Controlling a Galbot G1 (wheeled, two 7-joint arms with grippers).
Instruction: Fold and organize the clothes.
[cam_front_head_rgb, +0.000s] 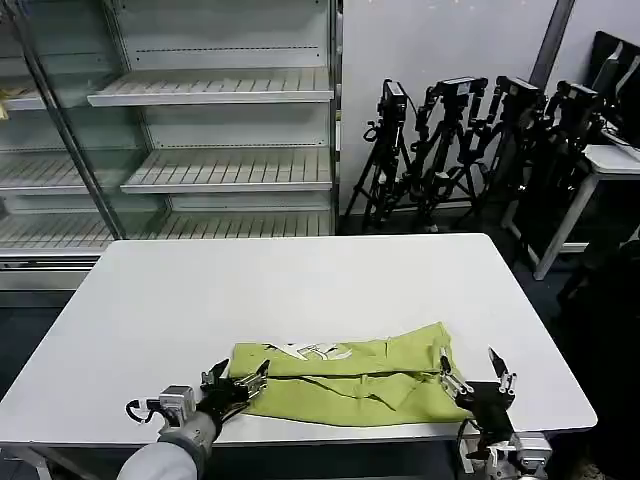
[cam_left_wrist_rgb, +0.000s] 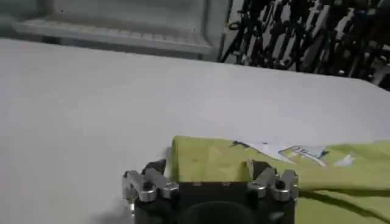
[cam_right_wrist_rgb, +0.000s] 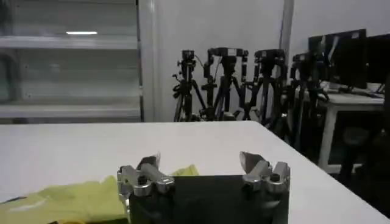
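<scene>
The clothes are one lime-green shirt (cam_front_head_rgb: 350, 380), folded into a long band across the near part of the white table (cam_front_head_rgb: 300, 290), with a white label patch showing on top. My left gripper (cam_front_head_rgb: 238, 380) stands open at the shirt's left end, its fingers straddling that end of the shirt (cam_left_wrist_rgb: 210, 161). My right gripper (cam_front_head_rgb: 470, 368) stands open at the shirt's right end, just off the fabric's corner (cam_right_wrist_rgb: 186, 171). In the wrist views the left gripper (cam_left_wrist_rgb: 204, 167) and the right gripper (cam_right_wrist_rgb: 198, 161) each have wide-spread fingers with nothing clamped.
The table's near edge (cam_front_head_rgb: 330, 432) lies right below the shirt. Metal shelving (cam_front_head_rgb: 220, 130) stands behind the table. Several camera tripods (cam_front_head_rgb: 460, 150) stand at the back right, beside another white table (cam_front_head_rgb: 610, 160).
</scene>
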